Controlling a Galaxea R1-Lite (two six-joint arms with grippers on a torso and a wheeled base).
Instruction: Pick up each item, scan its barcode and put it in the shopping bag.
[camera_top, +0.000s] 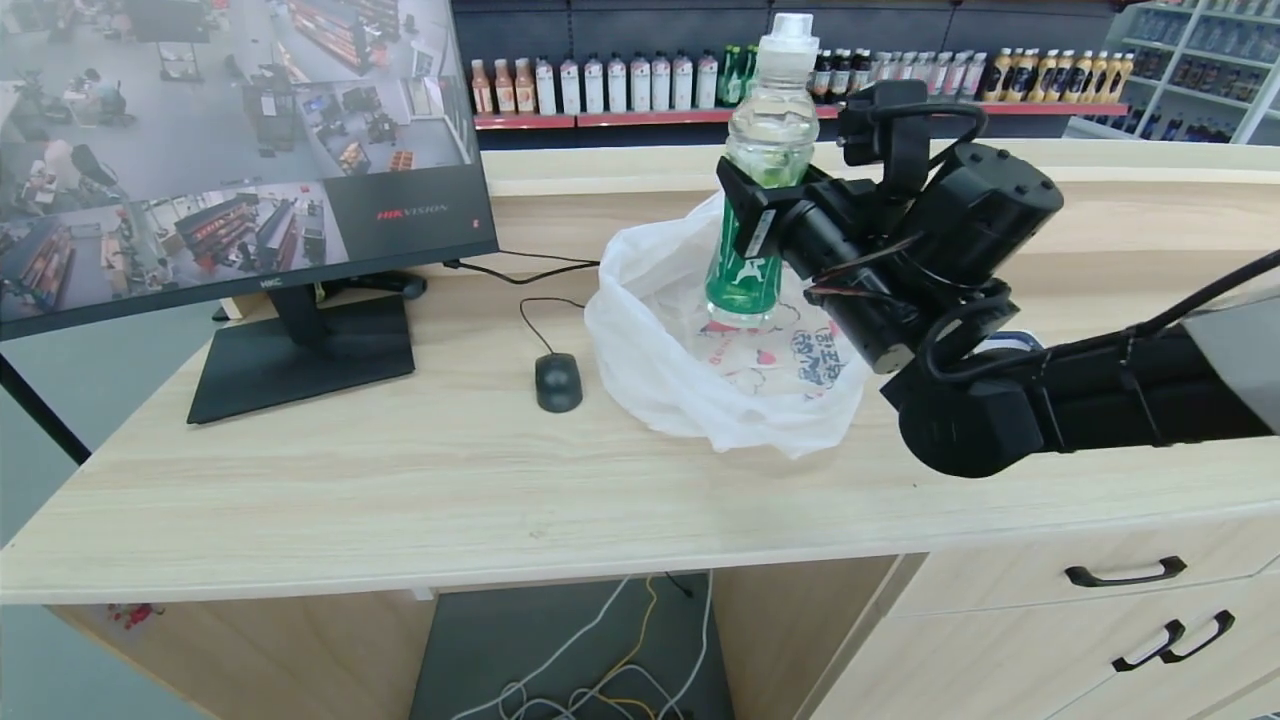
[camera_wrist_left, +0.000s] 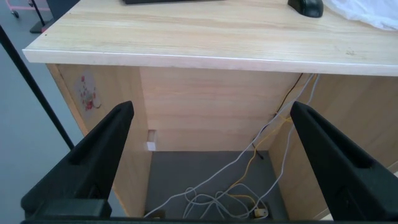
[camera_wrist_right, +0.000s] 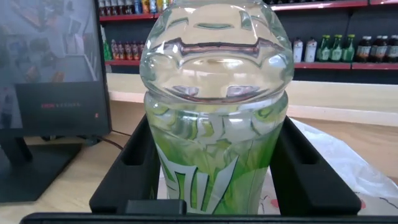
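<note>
At upper centre, bottle (camera_top: 770, 130): clear drink bottle, green label, white cap, upright, its base over the open mouth of the shopping bag (camera_top: 640, 340).
Right gripper (camera_top: 758, 205): our fingers are clamped on the bottle's sides.
Shopping bag: white plastic, on the wooden counter (camera_top: 400, 480) at centre frame.
Left gripper (camera_wrist_left: 211, 107): our fingers stand wide apart, in front of the counter's edge.
Left of the bag: a black mouse (camera_top: 558, 381) and a monitor (camera_top: 230, 150).
</note>
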